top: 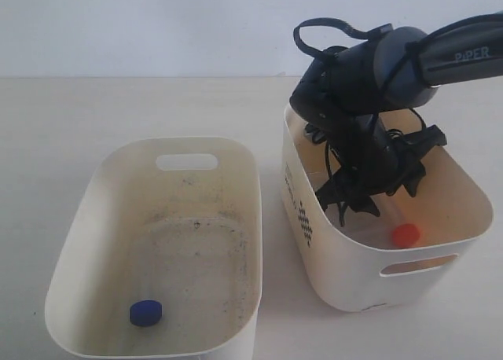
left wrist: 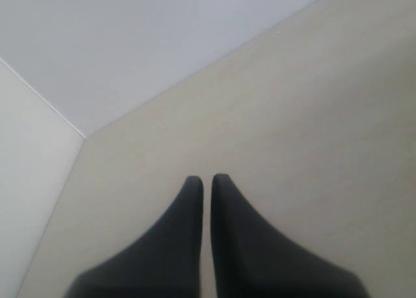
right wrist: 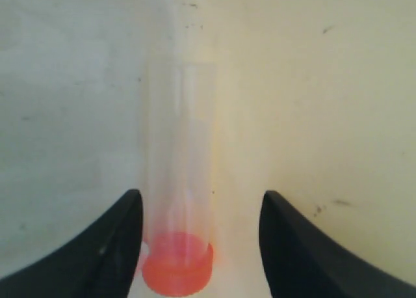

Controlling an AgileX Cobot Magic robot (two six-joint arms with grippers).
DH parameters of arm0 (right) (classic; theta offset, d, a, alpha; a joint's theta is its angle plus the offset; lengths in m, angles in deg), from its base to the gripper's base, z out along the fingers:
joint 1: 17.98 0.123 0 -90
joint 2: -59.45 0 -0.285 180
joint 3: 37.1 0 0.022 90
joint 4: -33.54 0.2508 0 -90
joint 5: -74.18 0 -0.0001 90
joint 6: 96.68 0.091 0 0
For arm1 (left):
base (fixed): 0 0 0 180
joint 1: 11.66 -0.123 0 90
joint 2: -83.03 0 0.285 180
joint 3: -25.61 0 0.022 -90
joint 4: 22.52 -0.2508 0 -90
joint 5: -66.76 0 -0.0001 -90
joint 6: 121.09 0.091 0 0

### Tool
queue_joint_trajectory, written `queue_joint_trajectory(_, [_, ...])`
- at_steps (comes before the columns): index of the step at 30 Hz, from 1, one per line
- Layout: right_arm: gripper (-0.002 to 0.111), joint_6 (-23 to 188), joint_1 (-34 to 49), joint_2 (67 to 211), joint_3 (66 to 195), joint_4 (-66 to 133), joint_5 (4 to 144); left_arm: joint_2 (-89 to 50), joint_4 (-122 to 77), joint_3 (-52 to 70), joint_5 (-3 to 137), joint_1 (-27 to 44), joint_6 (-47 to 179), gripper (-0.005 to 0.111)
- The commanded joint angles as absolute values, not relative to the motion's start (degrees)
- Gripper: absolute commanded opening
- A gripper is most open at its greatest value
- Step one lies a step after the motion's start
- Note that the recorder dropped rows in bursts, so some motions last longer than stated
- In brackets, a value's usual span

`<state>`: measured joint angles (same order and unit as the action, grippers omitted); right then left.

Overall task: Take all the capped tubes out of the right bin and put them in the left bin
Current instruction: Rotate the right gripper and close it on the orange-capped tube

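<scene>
R end effector (right wrist: 201, 195) astride orange-capped tube (right wrist: 179, 148), cap wrist-ward, axis along fingers (right wrist: 296, 246).

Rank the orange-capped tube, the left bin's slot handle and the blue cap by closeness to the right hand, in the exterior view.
From the right hand:
1. Orange-capped tube, inside the right bin, right by it.
2. Slot handle, far wall of the left bin.
3. Blue cap, that bin's near floor.
</scene>
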<state>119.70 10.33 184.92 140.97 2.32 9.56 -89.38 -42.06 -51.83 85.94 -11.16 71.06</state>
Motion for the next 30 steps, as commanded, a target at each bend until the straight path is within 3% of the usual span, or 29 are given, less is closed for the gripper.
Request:
queue_joint_trajectory(1, [0.054,120.91,10.01,187.06,140.11,4.73,12.03,-89.18,-41.9,-51.61,85.66,-11.1,70.99,0.004])
queue_joint_trajectory(30, [0.054,126.51,15.15,183.86,140.11,-2.75,7.88,-89.18,-41.9,-51.61,85.66,-11.1,70.99,0.004])
